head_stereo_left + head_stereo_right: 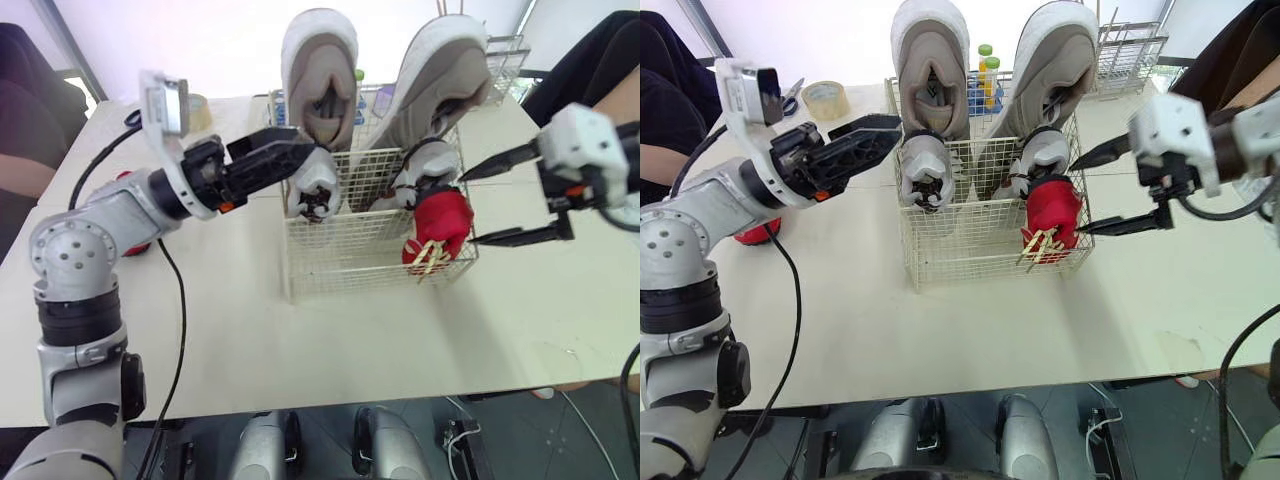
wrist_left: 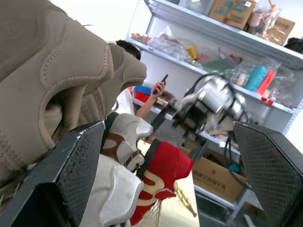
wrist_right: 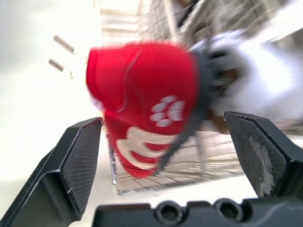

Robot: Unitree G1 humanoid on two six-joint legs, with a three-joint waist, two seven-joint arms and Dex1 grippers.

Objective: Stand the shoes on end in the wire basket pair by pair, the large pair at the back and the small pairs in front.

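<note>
At the near right corner of the wire basket point(image 1: 340, 255), the red shoe point(image 1: 440, 222) stands on end against the mesh, with the right gripper point(image 1: 470, 207) spread wide just beside it, holding nothing. The left gripper point(image 1: 285, 152), likewise apart and empty, sits at the basket's left wall by a small white shoe point(image 1: 315, 185). Risk noted: a nudge from either side could shift the light basket and topple the large beige shoes point(image 1: 320, 75) at the back, or tip the red shoe over the rim

We see bright, even light on the pale desk point(image 1: 350, 320), shadows faint and soft. Behind the wire basket point(image 1: 340, 250) the background burns out white, and the desk glares in the right wrist view.
</note>
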